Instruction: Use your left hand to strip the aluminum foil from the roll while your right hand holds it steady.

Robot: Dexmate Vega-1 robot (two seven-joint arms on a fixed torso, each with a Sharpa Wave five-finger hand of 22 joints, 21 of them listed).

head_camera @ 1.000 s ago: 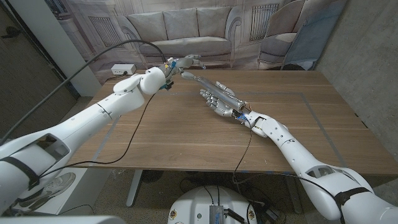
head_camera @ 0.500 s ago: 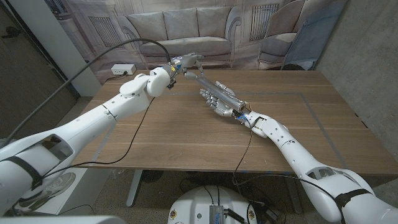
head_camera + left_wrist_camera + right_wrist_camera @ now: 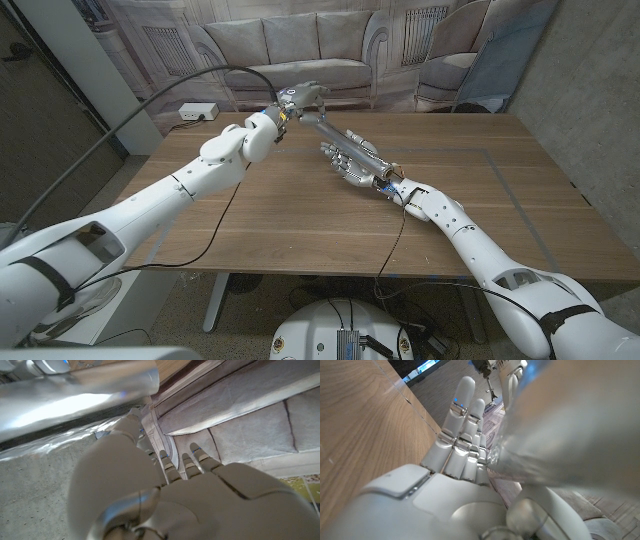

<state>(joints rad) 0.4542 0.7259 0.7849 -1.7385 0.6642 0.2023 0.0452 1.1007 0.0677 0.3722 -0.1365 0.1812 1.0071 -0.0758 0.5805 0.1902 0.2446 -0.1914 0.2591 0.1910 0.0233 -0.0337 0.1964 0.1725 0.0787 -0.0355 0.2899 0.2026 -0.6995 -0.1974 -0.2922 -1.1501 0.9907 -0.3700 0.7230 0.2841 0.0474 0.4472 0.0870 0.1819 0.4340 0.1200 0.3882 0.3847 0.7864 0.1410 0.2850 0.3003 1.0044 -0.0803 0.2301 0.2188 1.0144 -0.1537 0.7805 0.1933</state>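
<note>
The foil roll is held above mid-table, gripped by the right hand. The left hand, fingers curled, reaches its far end; whether they grip foil I cannot tell. Stripping looks barely begun.

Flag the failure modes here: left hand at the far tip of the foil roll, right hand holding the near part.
1. The left hand reaches the far end of the foil roll, near the table's back edge; a slipped pull could push the roll off.
2. The right hand lies alongside the roll with its fingers mostly straight; the roll may roll or drop.
3. The left arm's cable trails over the table and could snag.
</note>
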